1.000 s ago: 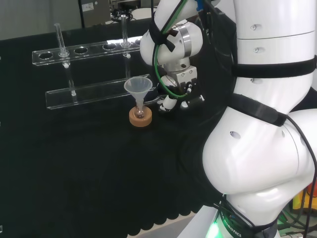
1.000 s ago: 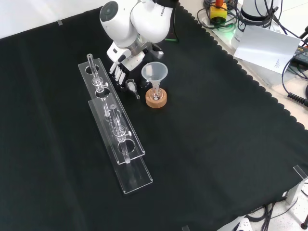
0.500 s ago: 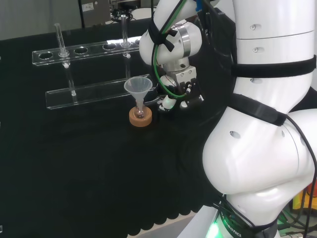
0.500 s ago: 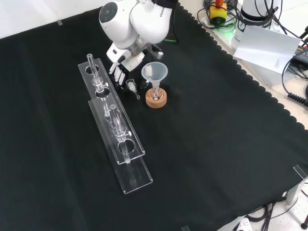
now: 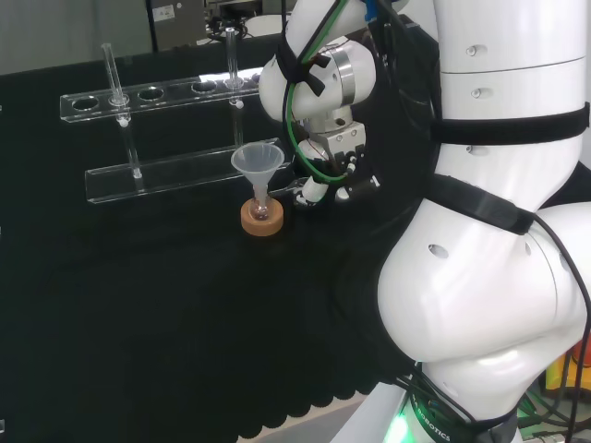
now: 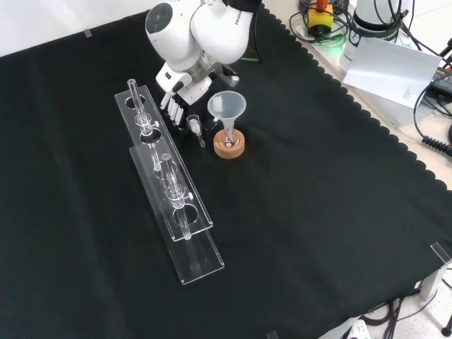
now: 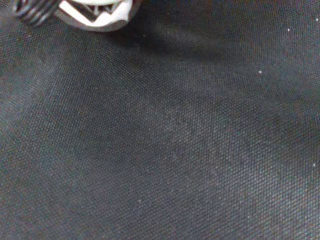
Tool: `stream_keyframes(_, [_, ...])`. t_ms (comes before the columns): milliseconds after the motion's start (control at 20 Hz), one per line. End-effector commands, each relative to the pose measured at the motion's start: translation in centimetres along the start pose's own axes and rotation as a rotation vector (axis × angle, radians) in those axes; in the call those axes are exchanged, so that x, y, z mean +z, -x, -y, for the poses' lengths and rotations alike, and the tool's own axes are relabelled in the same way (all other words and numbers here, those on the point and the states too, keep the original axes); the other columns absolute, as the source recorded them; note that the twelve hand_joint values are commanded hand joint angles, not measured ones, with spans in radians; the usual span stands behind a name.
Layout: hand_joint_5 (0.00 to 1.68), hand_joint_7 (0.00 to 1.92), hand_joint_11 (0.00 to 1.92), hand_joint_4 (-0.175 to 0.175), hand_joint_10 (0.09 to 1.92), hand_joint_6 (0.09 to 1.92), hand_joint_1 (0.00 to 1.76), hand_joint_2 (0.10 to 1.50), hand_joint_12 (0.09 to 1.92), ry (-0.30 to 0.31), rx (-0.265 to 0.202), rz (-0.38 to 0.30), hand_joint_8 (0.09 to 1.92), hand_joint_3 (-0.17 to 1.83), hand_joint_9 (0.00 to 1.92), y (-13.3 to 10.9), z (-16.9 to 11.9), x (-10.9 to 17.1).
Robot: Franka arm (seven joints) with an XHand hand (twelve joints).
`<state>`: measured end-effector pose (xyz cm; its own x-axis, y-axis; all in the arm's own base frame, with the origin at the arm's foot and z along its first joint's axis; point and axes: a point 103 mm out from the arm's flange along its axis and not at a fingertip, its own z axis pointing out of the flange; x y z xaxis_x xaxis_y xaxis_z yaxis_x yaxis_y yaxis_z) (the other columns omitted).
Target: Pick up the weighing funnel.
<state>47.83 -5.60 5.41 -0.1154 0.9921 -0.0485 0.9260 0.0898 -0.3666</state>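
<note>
Weighing funnel [image 6: 195, 128], a small clear scoop-like piece with a short stem, sits low over the black cloth [image 6: 318, 183], just beside the black and white hand [image 6: 176, 107]. Whether the hand is open, closed or gripping it cannot be told. In the front view, the big clear cone-shaped funnel [image 6: 226, 106] stands just right of them, stem in a small flask on a round cork ring [image 6: 229, 149]. To their left stretches a long clear plastic test-tube rack [image 6: 169, 191].
</note>
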Motion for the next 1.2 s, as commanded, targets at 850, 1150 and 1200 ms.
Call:
stream_keyframes(850, [0.96,0.76,0.49,0.148,0.52,0.96,1.0,0.97,1.27,-0.014,0.018,0.028,0.69,0.28,0.87,0.27,0.08,-0.53])
stream_keyframes(1150, [1.01,0.84,0.57,0.141,0.48,0.99,1.04,1.01,1.22,-0.005,0.021,0.031,0.68,0.18,0.95,0.44,0.24,-0.93])
stream_keyframes(1200, [1.01,0.84,0.58,0.14,0.47,0.99,1.04,1.0,1.22,-0.004,0.021,0.029,0.67,0.2,0.96,0.44,0.25,-0.98])
